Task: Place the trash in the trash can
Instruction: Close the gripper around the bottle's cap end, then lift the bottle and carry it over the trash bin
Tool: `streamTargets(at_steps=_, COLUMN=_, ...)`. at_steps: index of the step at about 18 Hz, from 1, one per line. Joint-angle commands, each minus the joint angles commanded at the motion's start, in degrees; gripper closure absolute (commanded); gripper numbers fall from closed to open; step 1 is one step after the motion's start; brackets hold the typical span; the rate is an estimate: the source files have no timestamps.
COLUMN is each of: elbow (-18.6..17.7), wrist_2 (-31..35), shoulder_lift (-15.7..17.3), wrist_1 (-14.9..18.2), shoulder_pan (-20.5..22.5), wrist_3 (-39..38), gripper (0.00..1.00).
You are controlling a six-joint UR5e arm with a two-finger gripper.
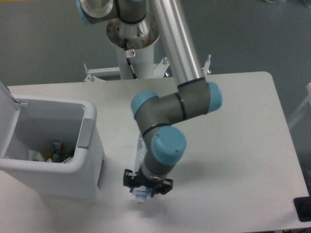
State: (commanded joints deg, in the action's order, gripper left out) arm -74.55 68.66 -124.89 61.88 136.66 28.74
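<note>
The trash in view is a clear bluish plastic bottle (140,151) with a white cap (141,197), lying lengthwise under the arm's wrist with its cap toward the table's front edge. My gripper (146,188) is shut on the bottle near its neck, and the wrist hides most of the bottle's body. The trash can (90,114), a white bin with a grey handle tab (86,132), stands at the left with its lid (6,92) swung open. Inside it lie some scraps, one with dark print (57,147). The gripper is to the right of the bin, beyond its near corner.
The arm's base column (132,39) rises behind the table's back edge, with metal brackets (89,74) beside it. A black object (302,208) sits at the table's front right corner. The arm's elbow (146,109) hangs over the table's middle.
</note>
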Motion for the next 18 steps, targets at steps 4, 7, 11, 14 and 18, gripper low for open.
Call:
streamTargets(at_steps=4, elbow=2.7, wrist_2=-7.1, shoulder_lift=2.6, wrist_1=-2.5, shoulder_pan=3.3, wrist_3=-2.1, gripper=0.52)
streamTargets(at_steps=7, elbow=2.8, wrist_2=-13.9, shoulder_lift=5.0, wrist_1=-4.4, shoulder_pan=5.9, wrist_3=-2.7, gripper=0.52)
streamTargets(at_steps=11, elbow=3.0, wrist_2=-22.7, shoulder_lift=8.1, wrist_1=-5.5, shoulder_pan=8.8, wrist_3=-4.0, gripper=0.52)
streamTargets(at_steps=14, elbow=3.2, wrist_2=-28.0, shoulder_lift=10.9, wrist_1=-5.5, shoulder_pan=9.1, wrist_3=-4.0, gripper=0.52)
streamTargets(at_steps=18, elbow=6.0, wrist_2=-32.1, shoulder_lift=13.6, wrist_1=-5.6, shoulder_pan=7.5, wrist_3=-6.4, gripper=0.52)
